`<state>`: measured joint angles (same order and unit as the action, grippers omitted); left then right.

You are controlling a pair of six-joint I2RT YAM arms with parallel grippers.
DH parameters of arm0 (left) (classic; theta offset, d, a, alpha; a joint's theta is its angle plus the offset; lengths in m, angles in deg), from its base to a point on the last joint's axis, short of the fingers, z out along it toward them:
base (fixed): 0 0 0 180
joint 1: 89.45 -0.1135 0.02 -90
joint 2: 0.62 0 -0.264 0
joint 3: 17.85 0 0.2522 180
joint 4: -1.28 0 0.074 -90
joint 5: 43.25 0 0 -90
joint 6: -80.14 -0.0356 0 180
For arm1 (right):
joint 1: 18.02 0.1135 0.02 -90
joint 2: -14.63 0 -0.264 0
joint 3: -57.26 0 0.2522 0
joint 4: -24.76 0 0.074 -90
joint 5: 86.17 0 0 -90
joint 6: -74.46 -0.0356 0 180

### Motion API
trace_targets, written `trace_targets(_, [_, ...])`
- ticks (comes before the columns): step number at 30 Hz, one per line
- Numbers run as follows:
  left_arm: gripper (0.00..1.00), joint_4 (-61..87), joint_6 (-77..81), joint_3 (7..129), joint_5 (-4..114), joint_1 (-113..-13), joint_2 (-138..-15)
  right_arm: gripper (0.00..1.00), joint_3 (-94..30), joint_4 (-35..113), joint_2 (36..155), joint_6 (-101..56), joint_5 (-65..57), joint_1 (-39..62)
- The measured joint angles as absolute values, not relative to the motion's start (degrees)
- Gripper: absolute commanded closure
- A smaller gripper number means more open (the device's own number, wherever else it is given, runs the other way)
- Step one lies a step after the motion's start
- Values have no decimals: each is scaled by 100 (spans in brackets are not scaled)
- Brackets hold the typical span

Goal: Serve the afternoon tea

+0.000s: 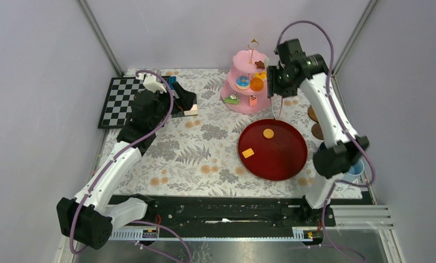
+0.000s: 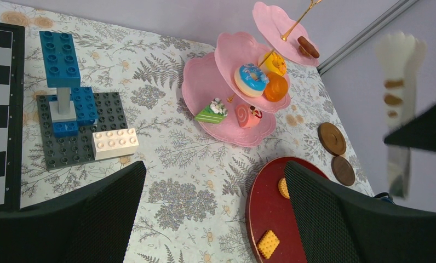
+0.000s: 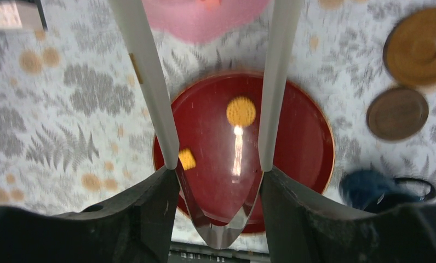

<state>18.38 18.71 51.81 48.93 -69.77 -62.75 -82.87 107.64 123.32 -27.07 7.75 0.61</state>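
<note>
Dark fingers of the right end effector [image 3: 218, 178] fill the bottom of its wrist view, pinching the bend of the white tongs [image 3: 150, 82]. The tongs' spread arms run off the top edge, so their tips are cut off. Beyond them two biscuits [image 3: 241, 111] lie apart on the dark red tray [image 3: 309, 137]. Brown saucers [image 3: 418, 46] sit beside it, and a blue cup [image 3: 369, 189] is blurred and half hidden. The left end effector [image 2: 214, 172] is spread and empty over the tabletop [image 2: 166, 159]. Other sweets [image 2: 251, 79] rest on the pink stand [image 2: 202, 82], whose handle runs out of frame.
</note>
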Motion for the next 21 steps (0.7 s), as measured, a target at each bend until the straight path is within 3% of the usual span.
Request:
trace_targets(6, [1,1838,1871,5181,4899,-6977,-6275,41,-5224,10235,10222,-2842,511,299])
trace_targets(12, [1,1838,1913,5181,4965,-6977,-6275,38,-2623,10069,9036,-3085,65,765])
trace_targets(16, [1,1838,1920,5181,4997,-6977,-6275,36,-1819,10082,8631,-3201,-202,996])
trace_targets(21, [1,1838,1917,5181,5000,-6977,-6275,36,-1784,9966,8671,-3314,-285,1149])
